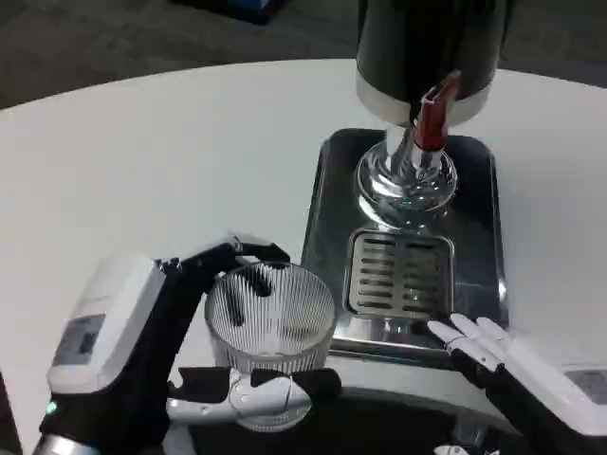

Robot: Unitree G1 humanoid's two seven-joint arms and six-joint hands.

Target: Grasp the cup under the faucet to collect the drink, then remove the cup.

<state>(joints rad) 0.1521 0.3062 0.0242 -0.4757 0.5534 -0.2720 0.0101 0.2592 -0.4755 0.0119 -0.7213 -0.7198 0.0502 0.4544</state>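
Note:
A clear ribbed cup [270, 320] is held above the white table at the lower left of the dispenser's base. My left hand [152, 341] grips it, fingers wrapped around its far side and near side. The dispenser [427, 57] is a dark cylinder on a chrome pedestal, with a red-handled faucet [434, 116] pointing toward me. Below the faucet lies a slotted drip grate [398, 275] set in the dark metal base tray [327, 190]. My right hand [498, 355] hovers above the tray's front right corner, fingers stretched out and holding nothing.
The round white table [142, 161] stretches left and behind the cup. Its dark front edge runs along the bottom of the picture. Dark carpet lies beyond the table's far rim.

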